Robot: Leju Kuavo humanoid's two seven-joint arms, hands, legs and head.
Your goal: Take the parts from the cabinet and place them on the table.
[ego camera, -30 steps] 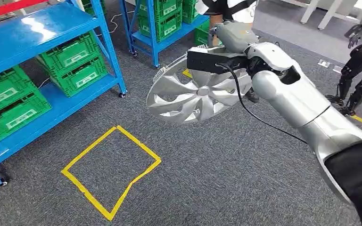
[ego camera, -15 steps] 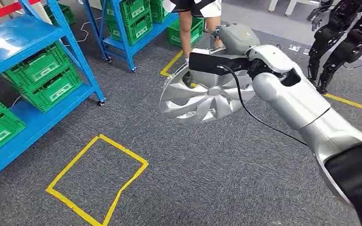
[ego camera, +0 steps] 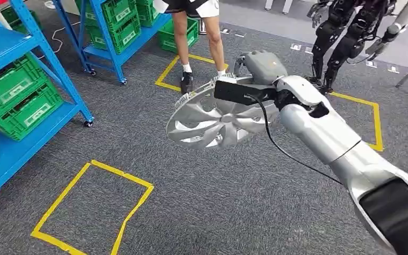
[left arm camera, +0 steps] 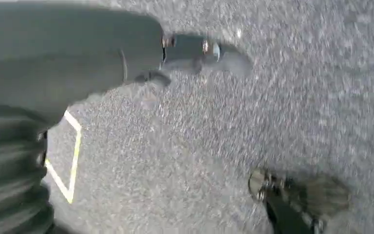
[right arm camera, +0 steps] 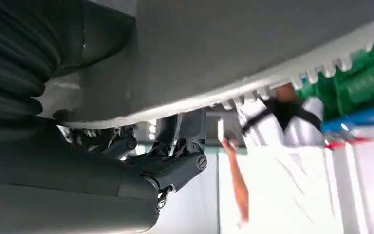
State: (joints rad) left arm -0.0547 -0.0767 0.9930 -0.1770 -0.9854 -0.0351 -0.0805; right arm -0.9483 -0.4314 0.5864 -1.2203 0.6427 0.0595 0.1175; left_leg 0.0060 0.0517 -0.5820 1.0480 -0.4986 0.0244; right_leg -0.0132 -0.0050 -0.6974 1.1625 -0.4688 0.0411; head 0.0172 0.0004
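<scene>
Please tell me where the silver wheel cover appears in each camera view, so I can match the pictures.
Head view: wheel cover at centre, held by the right robot hand.
Left wrist view: not in it.
Right wrist view: its toothed rim crosses the picture, close to the camera.
Shared landmark: green crates.

Floor: we see grey carpet (ego camera: pixel 234 202) with yellow tape squares (ego camera: pixel 93 204).
Upper left: we see blue shelving (ego camera: pixel 58 64) holding green crates (ego camera: pixel 18 93).

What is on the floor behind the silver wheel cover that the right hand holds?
Behind the wheel cover, a person stands by yellow floor tape. The cover hides one shoe and the carpet beneath it.
</scene>
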